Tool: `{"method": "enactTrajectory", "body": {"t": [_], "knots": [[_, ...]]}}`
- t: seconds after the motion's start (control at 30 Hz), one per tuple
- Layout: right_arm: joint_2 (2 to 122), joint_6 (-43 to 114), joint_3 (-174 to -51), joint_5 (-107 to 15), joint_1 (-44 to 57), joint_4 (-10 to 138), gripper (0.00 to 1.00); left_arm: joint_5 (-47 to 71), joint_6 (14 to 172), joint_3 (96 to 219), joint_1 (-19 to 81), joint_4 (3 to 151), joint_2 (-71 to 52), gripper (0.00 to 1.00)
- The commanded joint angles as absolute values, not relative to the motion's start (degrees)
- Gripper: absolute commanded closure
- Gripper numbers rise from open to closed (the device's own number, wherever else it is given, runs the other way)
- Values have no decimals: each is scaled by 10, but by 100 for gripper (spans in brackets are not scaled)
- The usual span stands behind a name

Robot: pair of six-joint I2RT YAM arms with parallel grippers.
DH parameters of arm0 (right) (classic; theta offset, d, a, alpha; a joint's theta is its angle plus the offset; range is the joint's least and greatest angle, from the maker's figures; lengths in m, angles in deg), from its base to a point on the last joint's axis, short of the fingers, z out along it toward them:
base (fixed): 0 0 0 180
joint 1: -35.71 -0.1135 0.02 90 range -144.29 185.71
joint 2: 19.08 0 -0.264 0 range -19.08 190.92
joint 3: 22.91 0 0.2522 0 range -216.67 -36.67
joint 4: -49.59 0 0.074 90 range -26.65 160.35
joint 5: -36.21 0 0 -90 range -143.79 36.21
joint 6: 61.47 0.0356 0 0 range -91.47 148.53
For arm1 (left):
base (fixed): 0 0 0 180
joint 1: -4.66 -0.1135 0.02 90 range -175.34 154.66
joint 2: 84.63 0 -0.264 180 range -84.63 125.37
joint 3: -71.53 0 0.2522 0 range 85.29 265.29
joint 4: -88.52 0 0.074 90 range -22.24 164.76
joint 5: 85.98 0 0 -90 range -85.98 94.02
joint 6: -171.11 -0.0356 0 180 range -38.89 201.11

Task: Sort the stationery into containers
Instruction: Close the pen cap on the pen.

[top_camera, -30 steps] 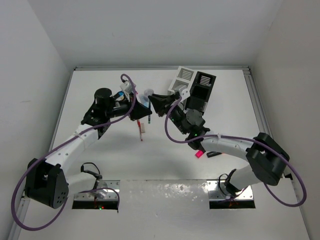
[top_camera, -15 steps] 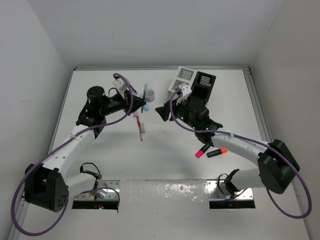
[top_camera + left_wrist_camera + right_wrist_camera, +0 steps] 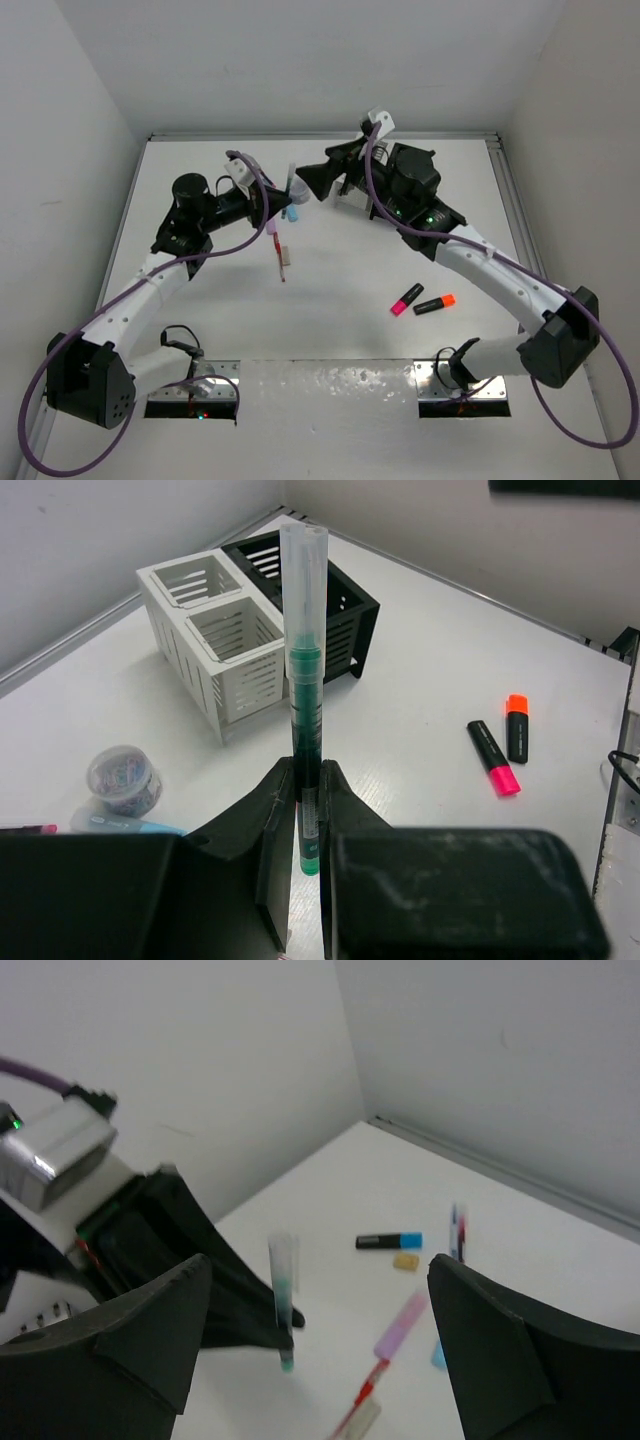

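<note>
My left gripper (image 3: 303, 775) is shut on a green pen (image 3: 303, 680) with a clear cap, holding it upright above the table. In the top view the left gripper (image 3: 283, 205) sits left of centre at the back. Just right of it my right gripper (image 3: 305, 182) stands wide open with nothing between its fingers. From the right wrist, that gripper (image 3: 320, 1290) faces the green pen (image 3: 284, 1300). The white bin (image 3: 215, 630) and the black bin (image 3: 330, 600) stand joined beyond the pen. My right arm hides most of them from above.
A pink highlighter (image 3: 406, 299) and an orange one (image 3: 435, 304) lie right of centre. A red pen (image 3: 280, 255), a pink stick (image 3: 400, 1325), a blue highlighter (image 3: 388, 1241) and a beige eraser (image 3: 405, 1261) lie under the grippers. A round tub (image 3: 123, 778) stands close by.
The right gripper has opened wide, and its arm has swung up and back over the bins. The left gripper keeps the green pen and has shifted slightly toward the back.
</note>
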State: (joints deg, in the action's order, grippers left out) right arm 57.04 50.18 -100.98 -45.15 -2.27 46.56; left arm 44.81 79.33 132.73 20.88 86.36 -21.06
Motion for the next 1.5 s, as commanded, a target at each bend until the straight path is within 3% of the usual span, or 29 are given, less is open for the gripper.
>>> {"method": "enactTrajectory", "body": {"t": [0.0, 0.23, 0.43, 0.63, 0.8, 0.97, 1.47], "knots": [[619, 534, -1047, -432, -21, 424, 14, 439, 773, 1333, 220, 879, -228, 100], [677, 566, -1064, -405, -22, 359, 36, 431, 770, 1331, 220, 873, -232, 100], [706, 576, -1068, -393, -28, 332, 64, 424, 773, 1330, 220, 874, -229, 100], [721, 574, -1053, -378, -40, 329, 100, 392, 777, 1330, 223, 878, -228, 100], [729, 539, -1025, -392, -49, 344, 100, 337, 763, 1337, 221, 881, -228, 100], [741, 436, -961, -526, -103, 355, 100, 303, 761, 1342, 216, 924, -234, 100], [807, 457, -903, -576, -145, 335, 100, 283, 734, 1341, 214, 945, -240, 100]]}}
